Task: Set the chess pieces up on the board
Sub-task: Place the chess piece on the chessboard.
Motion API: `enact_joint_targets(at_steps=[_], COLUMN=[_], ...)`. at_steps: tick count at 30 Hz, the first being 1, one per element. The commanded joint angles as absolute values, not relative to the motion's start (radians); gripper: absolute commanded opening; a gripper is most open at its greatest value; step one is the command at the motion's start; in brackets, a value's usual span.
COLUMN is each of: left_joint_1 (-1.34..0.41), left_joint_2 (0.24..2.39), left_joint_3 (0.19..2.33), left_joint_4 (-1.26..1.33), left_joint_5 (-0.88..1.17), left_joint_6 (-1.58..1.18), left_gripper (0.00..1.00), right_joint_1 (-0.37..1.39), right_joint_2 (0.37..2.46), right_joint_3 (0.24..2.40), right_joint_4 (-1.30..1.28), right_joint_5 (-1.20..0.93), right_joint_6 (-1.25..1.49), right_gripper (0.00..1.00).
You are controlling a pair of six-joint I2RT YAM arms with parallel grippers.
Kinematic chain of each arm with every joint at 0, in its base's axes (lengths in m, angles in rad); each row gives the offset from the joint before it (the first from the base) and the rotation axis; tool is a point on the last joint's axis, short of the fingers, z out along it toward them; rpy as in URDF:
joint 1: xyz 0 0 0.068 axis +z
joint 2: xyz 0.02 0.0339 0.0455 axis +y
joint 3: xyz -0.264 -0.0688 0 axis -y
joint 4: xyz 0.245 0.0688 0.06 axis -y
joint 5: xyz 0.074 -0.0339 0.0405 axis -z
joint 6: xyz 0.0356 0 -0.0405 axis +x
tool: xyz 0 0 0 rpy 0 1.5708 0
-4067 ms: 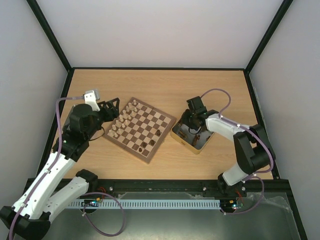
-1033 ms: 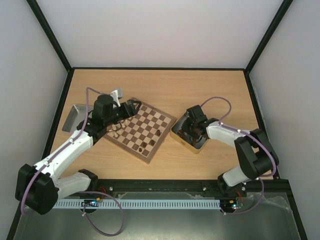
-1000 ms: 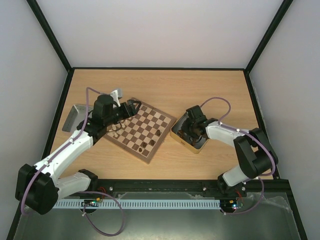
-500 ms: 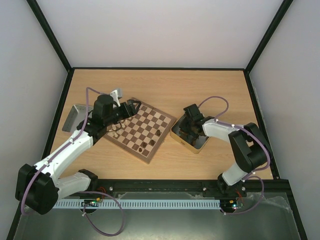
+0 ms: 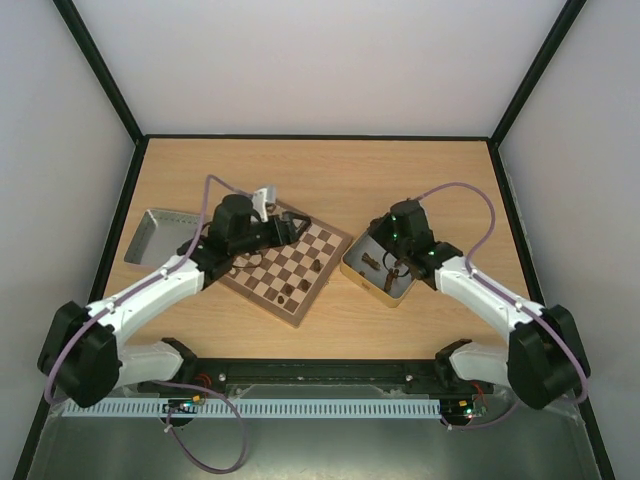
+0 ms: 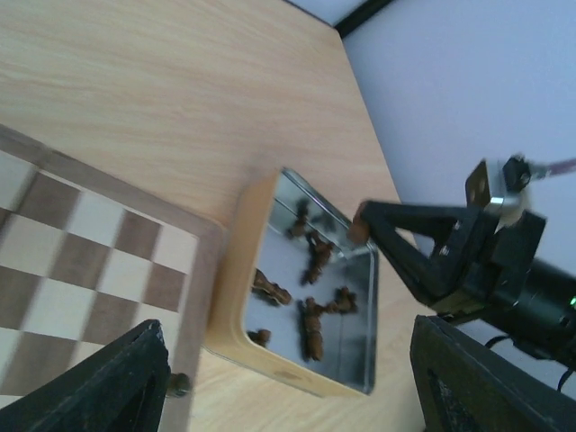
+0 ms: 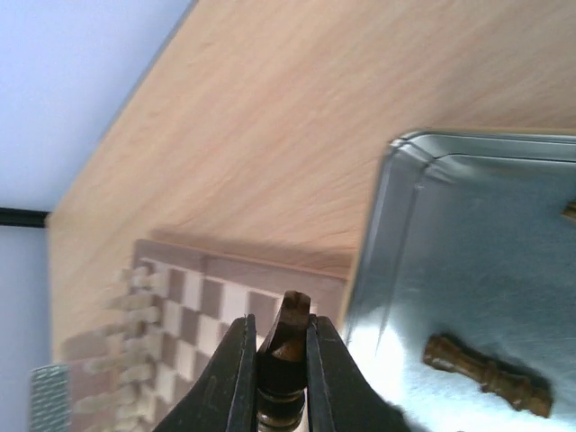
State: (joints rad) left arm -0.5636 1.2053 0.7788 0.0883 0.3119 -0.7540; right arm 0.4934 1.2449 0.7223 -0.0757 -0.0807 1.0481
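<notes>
The board lies left of centre, with pale chess pieces along its left side and a few dark ones near its front edge. My right gripper is shut on a dark brown chess piece and holds it up over the shiny tin, near the tin's board-side rim. In the left wrist view the right gripper shows that piece at its tip. My left gripper hangs open over the board's far right edge with nothing between its fingers.
Several dark pieces lie loose in the tin; one shows below the right gripper. A grey tray sits at the far left of the table. The two grippers are close together across the gap between board and tin.
My right gripper has shut on a dark piece in the tin and lifted it. The left arm has swung right along the board's far edge toward the tin, its gripper still open.
</notes>
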Motion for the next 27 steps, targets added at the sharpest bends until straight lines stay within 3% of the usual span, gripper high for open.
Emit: enact_joint_targets(at_steps=[1,9,17,24,27], left_joint_1=[-0.626,-0.754,-0.768,-0.768,-0.769], left_joint_2=[1.268,1.376,1.471,1.507,1.505], left_joint_3=[0.803,0.841,0.919,0.954,0.948], left_joint_4=[0.213,0.367,0.374,0.359,0.37], left_joint_5=[0.387,0.402,0.367,0.362,0.384], left_joint_6=[-0.785,-0.681,-0.625,-0.608,-0.602], left_gripper=[0.74,0.69,0.57,0.29,0.22], right_joint_1=[0.5,0.5,0.5,0.499,0.499], right_joint_2=[1.157,1.121,1.105,1.098,1.094], right_joint_3=[0.697,0.678,0.679,0.678,0.673], right_joint_4=[0.001,0.147,0.178,0.171,0.174], right_joint_5=[-0.178,-0.501,-0.606,-0.635,-0.639], right_joint_6=[1.065,1.195,1.275,1.28,1.284], right_gripper=[0.06,0.07,0.09,0.09,0.09])
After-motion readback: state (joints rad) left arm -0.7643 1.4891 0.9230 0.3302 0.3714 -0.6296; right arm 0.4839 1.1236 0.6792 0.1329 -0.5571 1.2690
